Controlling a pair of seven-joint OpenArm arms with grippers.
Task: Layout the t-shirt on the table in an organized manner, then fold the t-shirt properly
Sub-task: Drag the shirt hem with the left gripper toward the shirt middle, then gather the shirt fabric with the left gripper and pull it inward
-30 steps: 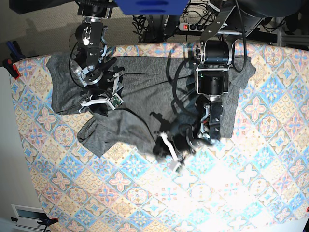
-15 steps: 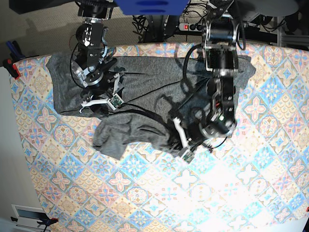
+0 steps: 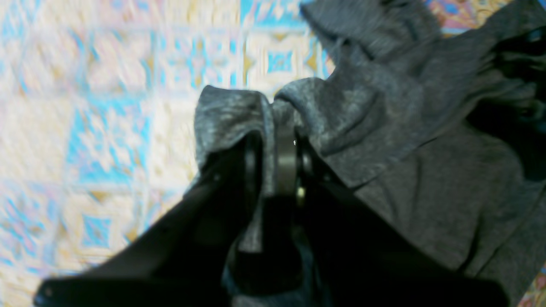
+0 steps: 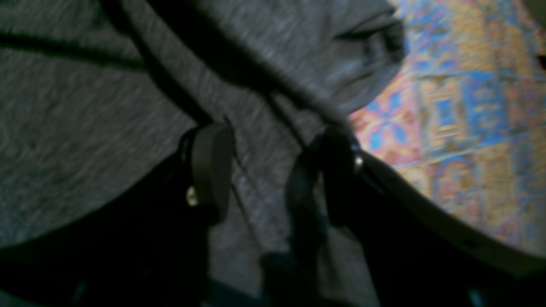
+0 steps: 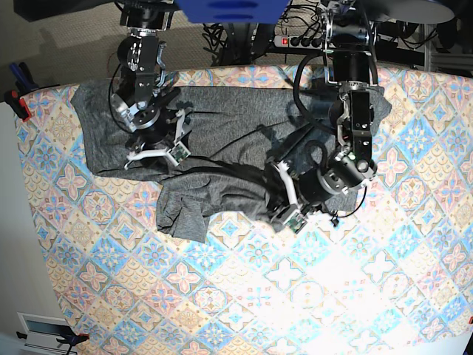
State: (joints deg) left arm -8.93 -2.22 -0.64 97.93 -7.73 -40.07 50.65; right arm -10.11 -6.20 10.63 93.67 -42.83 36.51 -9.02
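Two grippers: left gripper (image 3: 279,140) clamps a bunched fold of heathered grey t-shirt (image 5: 229,126); right gripper (image 4: 273,170) sits part open, empty, over flat fabric.

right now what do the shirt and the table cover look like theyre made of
The shirt looks like thin, soft heathered grey knit, matte; it drapes and bunches where the left gripper pinches it. The table cover seems a printed cloth with pastel tiles, though the exact material is unclear.

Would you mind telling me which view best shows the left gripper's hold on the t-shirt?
The left wrist view: the left gripper is shut on a bunched fold of t-shirt. The base view shows it small; the right wrist view misses it.
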